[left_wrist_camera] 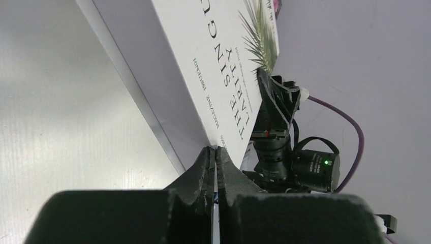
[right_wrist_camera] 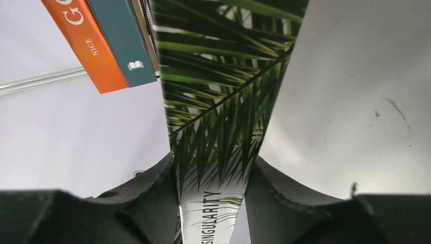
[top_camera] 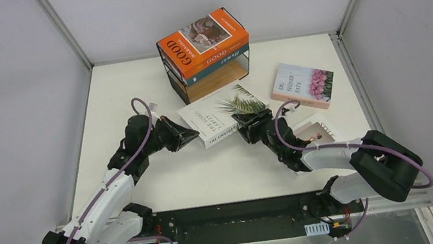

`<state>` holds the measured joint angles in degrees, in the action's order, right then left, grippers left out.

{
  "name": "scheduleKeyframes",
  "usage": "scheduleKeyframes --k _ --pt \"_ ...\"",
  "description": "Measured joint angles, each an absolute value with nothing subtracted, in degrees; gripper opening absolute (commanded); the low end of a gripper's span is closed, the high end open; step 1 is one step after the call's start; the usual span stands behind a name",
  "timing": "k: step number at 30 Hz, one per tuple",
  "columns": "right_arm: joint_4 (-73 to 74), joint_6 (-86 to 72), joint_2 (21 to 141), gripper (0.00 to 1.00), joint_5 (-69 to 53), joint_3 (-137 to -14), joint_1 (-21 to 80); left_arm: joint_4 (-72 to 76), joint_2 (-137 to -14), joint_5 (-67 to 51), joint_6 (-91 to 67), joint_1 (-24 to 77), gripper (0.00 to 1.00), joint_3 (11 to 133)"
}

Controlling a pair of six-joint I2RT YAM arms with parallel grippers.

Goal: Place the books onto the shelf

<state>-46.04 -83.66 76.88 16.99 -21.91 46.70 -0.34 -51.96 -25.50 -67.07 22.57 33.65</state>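
Seen from above, the shelf (top_camera: 214, 83) stands at twelve o'clock on the table (top_camera: 131, 89). The orange book (top_camera: 205, 43) lies flat on its top board, on top of the teal book (top_camera: 233, 53). A flower book (top_camera: 302, 85) lies at two o'clock. The palm-leaf book (top_camera: 217, 119) sits mid-table between the arms, with the left gripper (top_camera: 193, 137) at its eight o'clock corner and the right gripper (top_camera: 245, 123) at its five o'clock edge. The wrist views show the fingers up close. The left fingers (left_wrist_camera: 206, 168) are pressed together, tips against the book's corner. The right fingers (right_wrist_camera: 152, 188) are closing in on the book's edge from both sides, with the orange and teal spines at eleven o'clock.
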Motion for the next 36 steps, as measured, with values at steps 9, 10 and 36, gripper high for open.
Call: scheduleKeyframes --k 9,10,36 --pt "-45.5 -80.9 78.8 0.56 16.0 -23.9 45.5 -0.4 -55.5 -26.7 -66.4 22.6 0.00 33.6" --pt "-45.2 -80.5 79.4 0.51 15.7 -24.4 45.2 -0.4 -56.3 -26.9 -66.2 22.6 0.00 33.6" --pt "-29.2 -69.0 62.7 0.00 9.4 -23.1 28.0 -23.4 -49.6 -16.0 -48.8 23.3 0.94 47.5"
